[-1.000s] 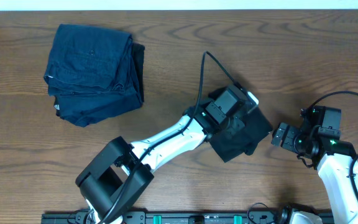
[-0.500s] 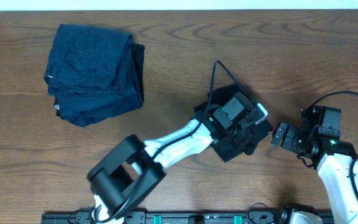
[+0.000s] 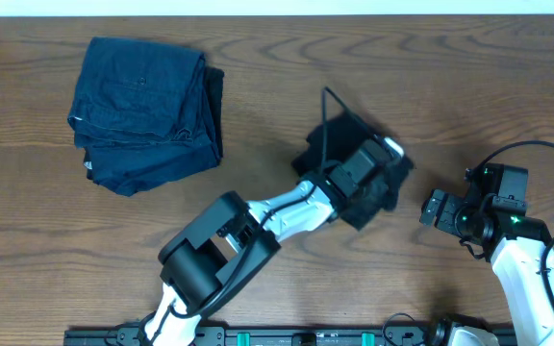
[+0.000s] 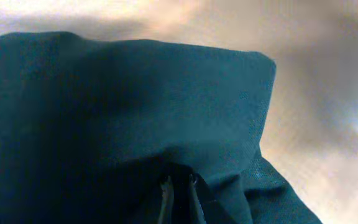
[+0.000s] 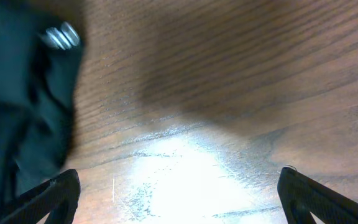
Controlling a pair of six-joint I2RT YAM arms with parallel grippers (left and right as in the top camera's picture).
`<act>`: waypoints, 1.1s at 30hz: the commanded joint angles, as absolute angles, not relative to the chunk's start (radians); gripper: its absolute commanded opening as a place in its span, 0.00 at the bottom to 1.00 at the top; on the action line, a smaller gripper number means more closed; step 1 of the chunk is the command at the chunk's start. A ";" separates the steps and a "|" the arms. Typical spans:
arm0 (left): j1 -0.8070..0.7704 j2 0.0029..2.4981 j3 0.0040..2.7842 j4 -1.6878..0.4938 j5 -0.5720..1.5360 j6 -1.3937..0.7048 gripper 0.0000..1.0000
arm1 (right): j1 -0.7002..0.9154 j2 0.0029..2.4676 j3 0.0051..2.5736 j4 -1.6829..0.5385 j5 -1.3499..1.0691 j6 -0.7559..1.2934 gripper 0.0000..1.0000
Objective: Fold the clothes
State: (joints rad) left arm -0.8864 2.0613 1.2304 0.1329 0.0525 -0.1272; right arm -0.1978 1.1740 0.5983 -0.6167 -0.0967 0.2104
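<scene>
Black T-shirt (image 3: 327,146) bunched, long axis diagonal, far-left to near-right | left fingers (image 4: 166,194) pinching it | right fingers (image 5: 55,193) spread wide

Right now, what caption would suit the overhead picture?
Left gripper pinching a bunched black T-shirt, open right gripper beside it, folded dark blue stack apart.

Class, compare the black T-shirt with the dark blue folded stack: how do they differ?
The black T-shirt is bunched and pinched by the left gripper; the dark blue stack lies neatly folded, untouched. The T-shirt bundle looks smaller than the stack. Both are dark fabric.
</scene>
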 commanded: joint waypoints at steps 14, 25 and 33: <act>-0.768 1.968 1.227 0.181 -0.116 -0.270 0.13 | -0.204 1.177 0.594 -0.617 -0.094 0.213 0.99; -0.629 1.816 1.227 -0.009 -0.185 -0.168 0.14 | -0.204 1.177 0.594 -0.617 -0.094 0.213 0.99; -0.456 1.900 1.227 -0.041 -0.056 -0.169 0.14 | -0.204 1.177 0.594 -0.617 -0.094 0.213 0.99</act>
